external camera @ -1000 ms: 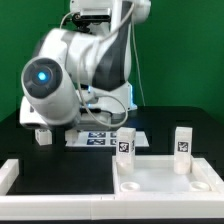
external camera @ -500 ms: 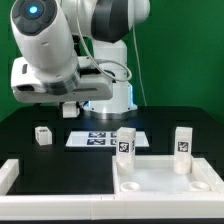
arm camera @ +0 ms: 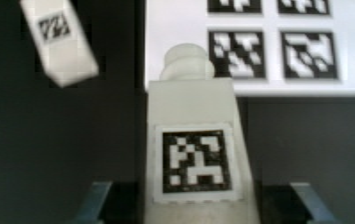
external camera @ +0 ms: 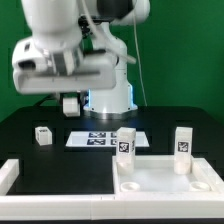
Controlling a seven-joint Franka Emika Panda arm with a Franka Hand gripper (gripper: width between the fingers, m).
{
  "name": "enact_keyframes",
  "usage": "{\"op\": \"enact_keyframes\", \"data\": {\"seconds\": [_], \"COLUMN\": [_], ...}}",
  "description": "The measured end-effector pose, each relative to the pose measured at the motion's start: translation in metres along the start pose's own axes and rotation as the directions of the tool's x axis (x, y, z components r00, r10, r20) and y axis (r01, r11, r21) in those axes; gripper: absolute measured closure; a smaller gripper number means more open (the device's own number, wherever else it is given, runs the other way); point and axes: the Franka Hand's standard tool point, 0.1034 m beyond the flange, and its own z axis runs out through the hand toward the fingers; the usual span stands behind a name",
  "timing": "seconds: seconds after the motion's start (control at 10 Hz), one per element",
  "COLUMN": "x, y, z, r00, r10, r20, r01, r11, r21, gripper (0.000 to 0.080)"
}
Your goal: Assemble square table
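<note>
1. Up above the black table (external camera: 30,150), the gripper (arm camera: 197,205) is clamped on a white leg (arm camera: 195,130). In the wrist view the leg runs lengthwise between the two dark fingers (arm camera: 99,200), its square tag facing the camera.
2. In the exterior view the arm is raised high, and the held piece shows as a pale stub beneath it, clear of the table.
3. A second leg (external camera: 42,135) lies loose on the table, toward the exterior view's left. It is near the marker board (external camera: 100,139) but not touching it. The wrist view shows it too, tilted, beside the board's edge.
4. The square slab (external camera: 165,178) sits at the front, on the exterior view's right, with round sockets visible in its surface.
5. Two more legs stand upright along the slab's far edge, one at the corner (external camera: 125,143) and one further right (external camera: 182,140). Both tags face forward.
6. An L-shaped rail (external camera: 10,175) lies at the front, on the exterior view's left.
</note>
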Motion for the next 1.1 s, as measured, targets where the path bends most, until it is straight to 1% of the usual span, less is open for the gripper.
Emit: {"op": "enact_keyframes", "data": {"seconds": [0.1, 0.2, 0.3, 0.4, 0.5, 0.6, 0.7, 0.8, 0.9, 1.0, 1.1], "x": [0.015, 0.015, 0.011, 0.016, 0.019, 0.033, 0.051, 0.070, 0.092, 0.110, 0.112], "y": [-0.002, 0.001, 0.001, 0.003, -0.001, -0.025, -0.057, -0.084, -0.111, -0.126, -0.127], "z": [-0.017, -0.010, -0.006, -0.009, -0.012, -0.028, -0.042, -0.058, -0.074, -0.083, -0.082], "r00": [0.996, 0.985, 0.975, 0.953, 0.929, 0.898, 0.873, 0.827, 0.775, 0.704, 0.659], "r10": [-0.012, -0.018, -0.019, -0.026, -0.001, 0.043, 0.050, 0.133, 0.200, 0.222, 0.207], "r20": [-0.086, -0.171, -0.220, -0.302, -0.369, -0.437, -0.485, -0.547, -0.599, -0.675, -0.723], "r01": [0.011, 0.014, 0.013, 0.014, -0.016, -0.064, -0.076, -0.150, -0.200, -0.200, -0.185], "r11": [1.000, 1.000, 1.000, 0.999, 0.999, 0.997, 0.997, 0.989, 0.977, 0.973, 0.976], "r21": [-0.017, -0.026, -0.027, -0.042, -0.044, -0.034, -0.033, 0.014, 0.068, 0.111, 0.111], "gripper": [0.0508, 0.0508, 0.0508, 0.0508, 0.0508, 0.0508, 0.0508, 0.0508, 0.0508, 0.0508, 0.0508]}}
